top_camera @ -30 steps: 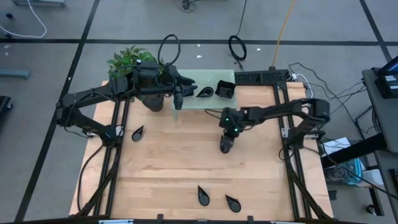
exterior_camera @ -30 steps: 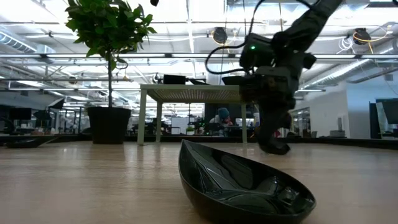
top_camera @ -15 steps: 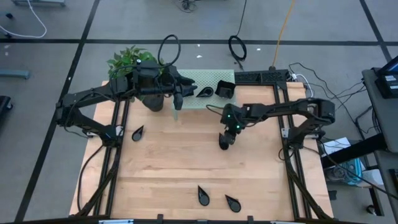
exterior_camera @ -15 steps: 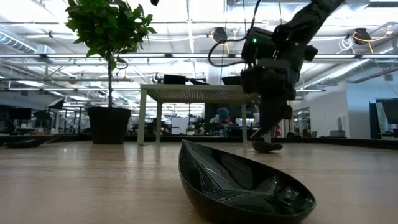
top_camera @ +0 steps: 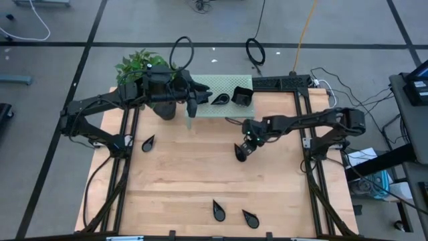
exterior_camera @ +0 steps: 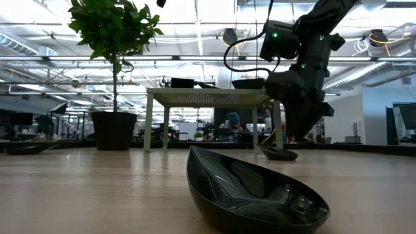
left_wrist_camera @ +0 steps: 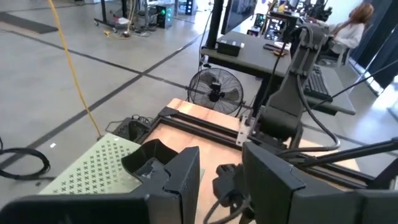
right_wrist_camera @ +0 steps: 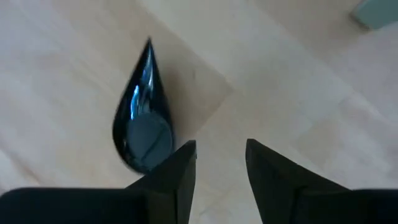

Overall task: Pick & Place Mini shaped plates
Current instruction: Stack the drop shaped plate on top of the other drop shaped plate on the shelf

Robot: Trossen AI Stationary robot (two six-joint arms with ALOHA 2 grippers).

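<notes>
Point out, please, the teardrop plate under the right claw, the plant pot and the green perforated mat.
Teardrop plate [right_wrist_camera: 142,127], right wrist view, glossy bowl.
Plant pot [exterior_camera: 114,130], low view, dark wall.
Green perforated mat [top_camera: 212,88], high view, bare near edge.

My right arm reaches in from the right edge toward the middle of the surface [top_camera: 200,181], elbow bent, its wrist angled downward. The right hand [top_camera: 246,147] hangs just above the wood, fingers [right_wrist_camera: 180,171] parted with a narrow gap and nothing between them. My left arm stretches across the far side, its left hand [top_camera: 192,102] raised, fingers [left_wrist_camera: 186,177] apart and holding nothing.
</notes>
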